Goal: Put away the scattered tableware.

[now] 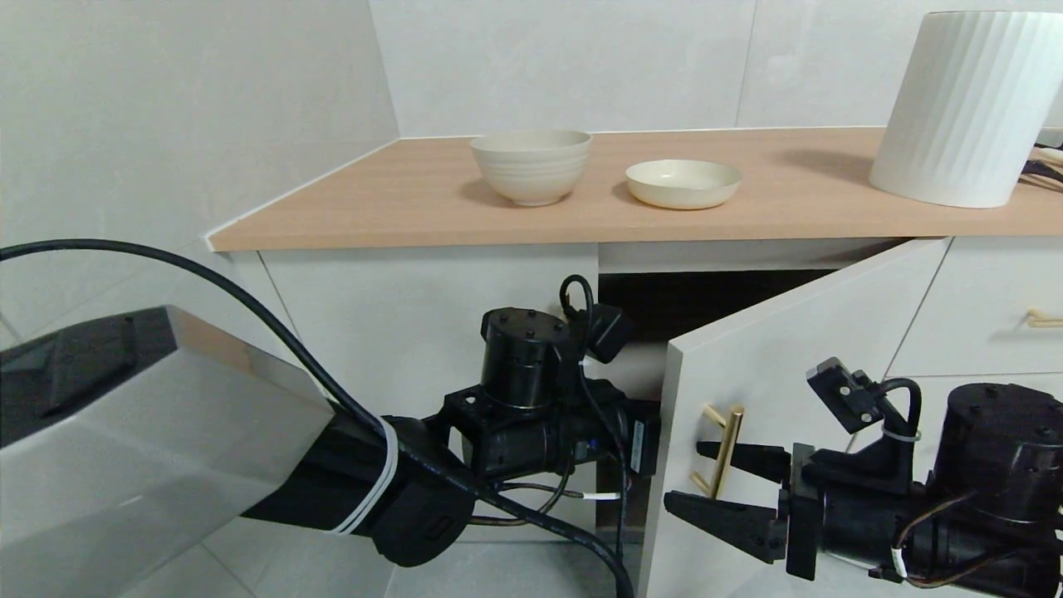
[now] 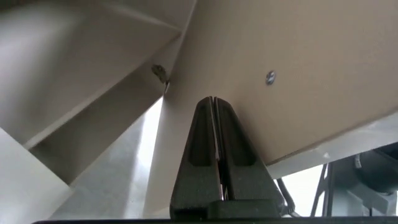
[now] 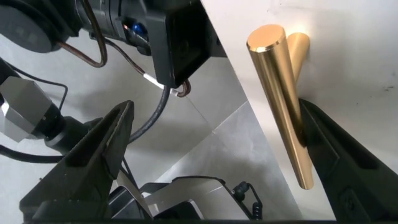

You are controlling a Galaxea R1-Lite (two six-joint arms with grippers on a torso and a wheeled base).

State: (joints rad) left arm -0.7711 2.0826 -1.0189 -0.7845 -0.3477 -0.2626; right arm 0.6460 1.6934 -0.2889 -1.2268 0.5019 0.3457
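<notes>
The right gripper (image 1: 683, 475) is spread wide and nothing is held in it. The handle (image 1: 725, 448), a gold bar with its long axis upright, stands within the open span, close against one finger; whether it is touched cannot be told. The bar is fixed to the door (image 1: 789, 357), which is swung partly out, so that a dark opening (image 1: 706, 299) is left above and beyond the gripper.

On the other side of the door's free edge is the left gripper (image 2: 212, 109). Its fingers are pressed flat together with nothing between them, and they are pointed nearly level, in behind the door.

The tableware lies above and beyond both grippers, on the counter (image 1: 374, 208). The bowl (image 1: 531, 166) is over the left arm, and the plate (image 1: 683, 183), just beside it, is almost straight above the right gripper. Each is upright and apart from the other. Farther along to the right gripper's outer side a tall white ribbed vessel (image 1: 963, 108) is set.

The coming move is judged to be the right gripper backing away from the handle. The door has to be drawn wider before anything can be stowed. The left arm, close behind the door, could push it wider open.
</notes>
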